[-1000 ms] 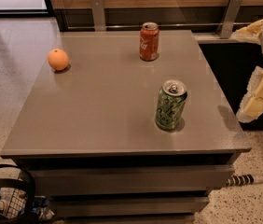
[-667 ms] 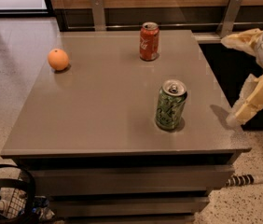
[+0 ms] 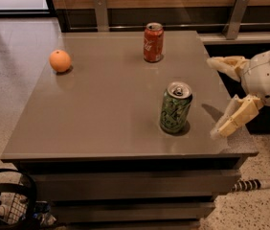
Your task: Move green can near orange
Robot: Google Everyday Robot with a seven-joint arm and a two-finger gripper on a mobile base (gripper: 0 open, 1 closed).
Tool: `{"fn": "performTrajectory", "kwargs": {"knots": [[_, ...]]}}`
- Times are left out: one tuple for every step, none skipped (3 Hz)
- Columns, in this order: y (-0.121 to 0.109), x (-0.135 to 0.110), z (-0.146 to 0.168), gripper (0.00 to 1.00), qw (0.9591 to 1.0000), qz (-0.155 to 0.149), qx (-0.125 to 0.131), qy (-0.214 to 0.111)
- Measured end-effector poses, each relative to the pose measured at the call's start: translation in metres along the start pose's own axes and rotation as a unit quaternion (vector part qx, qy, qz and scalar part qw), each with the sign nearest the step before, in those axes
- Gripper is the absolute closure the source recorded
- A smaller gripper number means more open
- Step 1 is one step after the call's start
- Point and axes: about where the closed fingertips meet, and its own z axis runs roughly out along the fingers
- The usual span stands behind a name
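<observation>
The gripper (image 3: 213, 97) is pushing further in over the table's (image 3: 101, 123) right edge than a second ago, fingers spread wide and holding nothing, closing on the green can (image 3: 175, 108) from its 3 o'clock. The can is standing upright and untouched, with the orange (image 3: 60, 60) sitting well apart at its 10 o'clock, so the grasp is probably coming next.

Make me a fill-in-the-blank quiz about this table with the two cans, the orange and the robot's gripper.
1. The green can stands ___ on the table.
2. The orange sits near the table's far ___ corner.
3. The gripper hovers to the right of the green can, not touching it, with its jaws ___.
4. The other can, farther back, is coloured ___.
Missing words: upright; left; open; red.
</observation>
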Motion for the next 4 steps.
{"fn": "performTrajectory", "kwargs": {"knots": [[-0.007, 0.017, 0.022, 0.0, 0.9959, 0.019, -0.001, -0.089], [-0.013, 0.022, 0.03, 0.0, 0.9885, 0.02, 0.005, -0.15], [-0.017, 0.019, 0.041, 0.0, 0.979, 0.014, 0.001, -0.203], [-0.017, 0.015, 0.046, 0.0, 0.9754, 0.012, -0.004, -0.22]]}}
